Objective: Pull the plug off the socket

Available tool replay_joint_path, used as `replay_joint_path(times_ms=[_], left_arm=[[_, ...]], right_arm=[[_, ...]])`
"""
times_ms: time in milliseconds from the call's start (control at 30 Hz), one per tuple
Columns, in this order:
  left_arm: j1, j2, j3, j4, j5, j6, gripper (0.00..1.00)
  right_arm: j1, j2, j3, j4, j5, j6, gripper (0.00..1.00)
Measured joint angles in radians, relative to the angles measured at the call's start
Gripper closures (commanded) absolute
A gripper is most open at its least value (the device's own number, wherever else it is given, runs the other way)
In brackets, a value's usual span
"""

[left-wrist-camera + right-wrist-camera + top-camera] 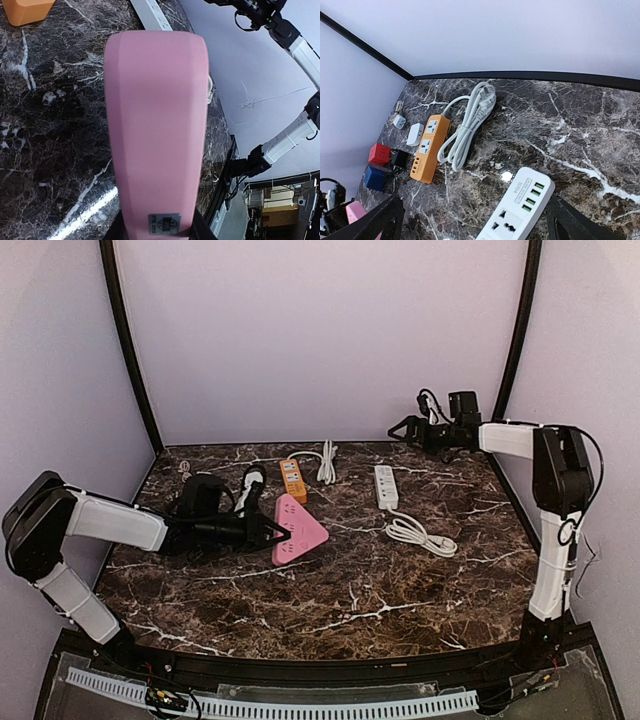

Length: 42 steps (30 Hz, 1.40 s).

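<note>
A pink triangular socket lies left of the table's middle. My left gripper is shut on the middle of its left edge. In the left wrist view the pink socket fills the centre, with my left gripper clamped on both its sides at the bottom edge. My left wrist camera with its black cable shows at the socket's back-left corner; I see no plug there. My right gripper is open and empty, raised at the back right. Its view looks down on the table.
An orange power strip with a bundled white cable lies at the back. A white power strip with its coiled cable lies right of centre. A black adapter, a red cube and a blue cube sit at the left.
</note>
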Motion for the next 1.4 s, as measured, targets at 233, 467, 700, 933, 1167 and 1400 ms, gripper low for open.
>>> replay_joint_path(times_ms=[233, 467, 700, 933, 1167, 1400], left_arm=[[0.024, 0.142, 0.000, 0.051, 0.018, -0.035, 0.98], [0.042, 0.232, 0.013, 0.183, 0.081, -0.083, 0.87], [0.058, 0.264, 0.013, 0.223, 0.102, -0.096, 0.57], [0.082, 0.299, 0.010, 0.146, 0.053, -0.088, 0.41], [0.080, 0.257, 0.021, 0.104, 0.020, -0.034, 0.10], [0.053, 0.121, 0.106, -0.231, -0.178, 0.117, 0.01]], right_arm=[[0.006, -0.155, -0.202, 0.048, -0.053, -0.003, 0.01], [0.022, -0.253, -0.382, 0.113, -0.086, 0.010, 0.01], [0.024, -0.293, -0.457, 0.165, -0.102, 0.027, 0.01], [0.028, -0.298, -0.496, 0.200, -0.107, 0.031, 0.01], [0.029, -0.301, -0.524, 0.211, -0.117, 0.032, 0.01], [0.030, -0.388, -0.601, 0.217, -0.123, 0.022, 0.01]])
